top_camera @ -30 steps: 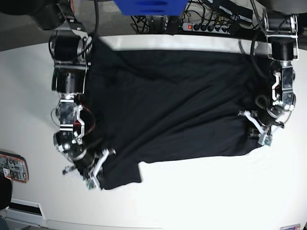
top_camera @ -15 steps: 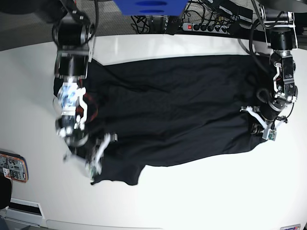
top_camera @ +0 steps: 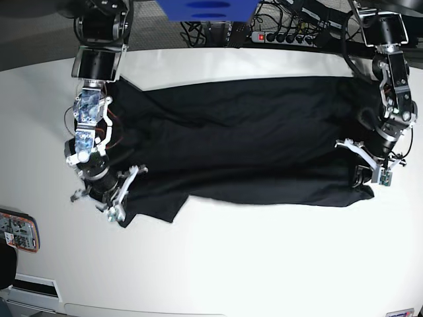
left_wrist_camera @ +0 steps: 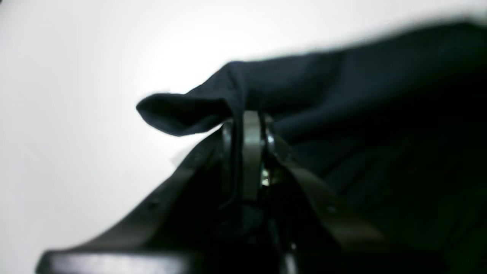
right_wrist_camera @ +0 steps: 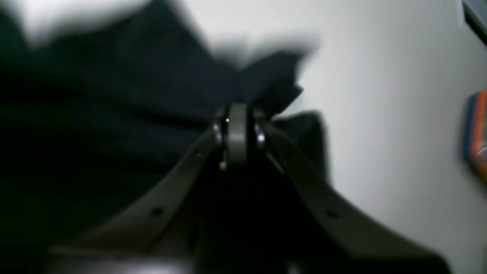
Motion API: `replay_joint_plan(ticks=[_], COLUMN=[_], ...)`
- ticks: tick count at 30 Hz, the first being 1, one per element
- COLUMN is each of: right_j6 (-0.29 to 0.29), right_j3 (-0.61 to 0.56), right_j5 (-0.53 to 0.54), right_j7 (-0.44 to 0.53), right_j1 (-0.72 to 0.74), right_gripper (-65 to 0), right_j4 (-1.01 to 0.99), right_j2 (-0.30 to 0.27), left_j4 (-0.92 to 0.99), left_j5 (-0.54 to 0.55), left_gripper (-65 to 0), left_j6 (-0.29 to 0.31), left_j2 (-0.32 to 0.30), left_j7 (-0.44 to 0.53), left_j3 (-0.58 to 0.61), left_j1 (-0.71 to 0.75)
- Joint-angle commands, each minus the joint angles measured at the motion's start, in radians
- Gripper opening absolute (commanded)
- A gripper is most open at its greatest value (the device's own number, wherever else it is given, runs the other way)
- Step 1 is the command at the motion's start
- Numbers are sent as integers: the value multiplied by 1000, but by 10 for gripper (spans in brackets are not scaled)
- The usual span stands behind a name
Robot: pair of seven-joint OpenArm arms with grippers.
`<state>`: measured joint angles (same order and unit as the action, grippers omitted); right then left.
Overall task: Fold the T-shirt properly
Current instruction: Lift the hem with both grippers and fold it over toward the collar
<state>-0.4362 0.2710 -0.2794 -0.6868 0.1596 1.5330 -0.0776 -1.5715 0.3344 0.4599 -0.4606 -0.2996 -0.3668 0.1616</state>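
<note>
The black T-shirt [top_camera: 238,142] lies spread across the white table [top_camera: 264,257] as a wide dark band, its near edge doubled over. My right gripper [top_camera: 119,198] sits at the shirt's left end, shut on a bunched corner of the T-shirt [right_wrist_camera: 266,76]. Over at the shirt's right end, my left gripper [top_camera: 371,173] is shut on a pinched fold of the T-shirt [left_wrist_camera: 198,106]. In both wrist views the jaws are pressed together with black cloth coming out of them, the left gripper [left_wrist_camera: 249,118] and the right gripper [right_wrist_camera: 236,110].
A small orange and blue object [top_camera: 16,231] rests at the table's left edge, also showing as the orange object [right_wrist_camera: 477,129] in the right wrist view. A power strip and cables [top_camera: 284,33] and a blue box [top_camera: 205,9] lie behind the far edge.
The right gripper has pulled the shirt's near edge back toward the far side, so the cloth now forms a narrower band. The right gripper has moved toward the far side, and the left gripper has moved up.
</note>
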Motion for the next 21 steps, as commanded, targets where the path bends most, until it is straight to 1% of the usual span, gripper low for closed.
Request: replay_joint_plan(ticks=[1, 3, 6, 9, 12, 15, 19, 21], right_j6=[12, 12, 12, 12, 12, 12, 12, 12], right_j3=[-2, -2, -2, 3, 52, 84, 86, 86], right_j5=[21, 21, 24, 24, 24, 24, 24, 24], right_j7=[54, 54, 28, 23, 23, 23, 23, 23], right_j1=[53, 47, -2, -18, -21, -67, -110, -117], right_gripper=[-650, -650, -650, -650, -650, -650, -650, -650], right_j4=[44, 76, 125, 179, 212, 234, 252, 255], right_j2=[-4, -4, -4, -4, -4, -4, -4, -4], left_j4=[-23, -43, -77, -111, -140, -152, -152, -152], left_j5=[5, 5, 5, 5, 5, 5, 5, 5], left_gripper=[-650, -650, -650, -650, -650, -650, -650, -650], left_j6=[-11, -11, -11, -11, -11, -11, -11, -11], left_j2=[-13, -10, -5, 15, 23, 39, 72, 75], left_j7=[23, 23, 23, 23, 23, 23, 23, 23], left_j3=[-19, -21, -30, -36, -42, -64, -90, -91], left_j1=[-13, -4, 31, 45, 54, 79, 79, 85])
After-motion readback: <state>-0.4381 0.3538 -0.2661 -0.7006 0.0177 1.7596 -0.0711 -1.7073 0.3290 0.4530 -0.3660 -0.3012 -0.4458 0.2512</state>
